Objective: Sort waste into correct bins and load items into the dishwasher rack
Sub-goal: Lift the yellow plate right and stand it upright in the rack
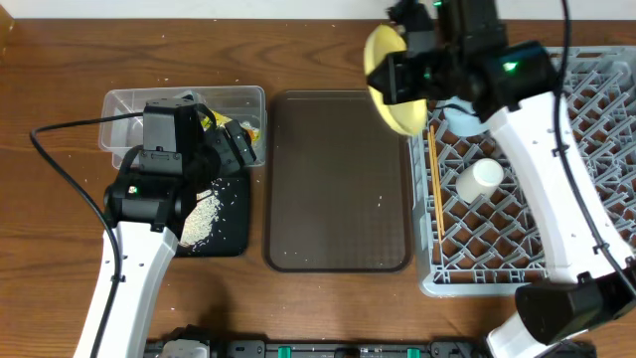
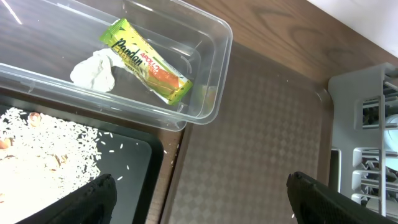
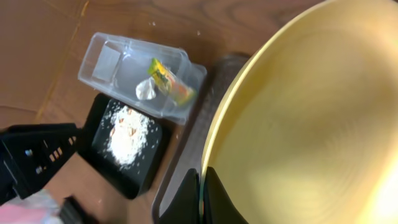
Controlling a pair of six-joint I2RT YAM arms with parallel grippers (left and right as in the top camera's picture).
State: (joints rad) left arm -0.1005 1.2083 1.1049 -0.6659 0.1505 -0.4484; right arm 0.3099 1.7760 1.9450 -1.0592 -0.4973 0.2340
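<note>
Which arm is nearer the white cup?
Right. The right gripper holds the yellow plate near the white cup; left gripper hangs by the clear tub, beyond the brown tray.

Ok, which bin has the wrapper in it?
The clear tub: it holds the wrapper and the tissue. The black tray beside it holds the rice instead.

Looks like a robotics lab station staged as a dish-clearing corner. Wood-grain bench [image 1: 328,308] with two white-and-black robot arms over it, left arm [image 1: 129,268] and right arm [image 1: 556,169], and a loose black cable [image 1: 70,159] trailing across. Kitchen props in a row: clear tub [image 1: 129,104], black tray [image 1: 237,234], brown serving tray [image 1: 338,179], grey dishwasher rack [image 1: 477,283].
</note>
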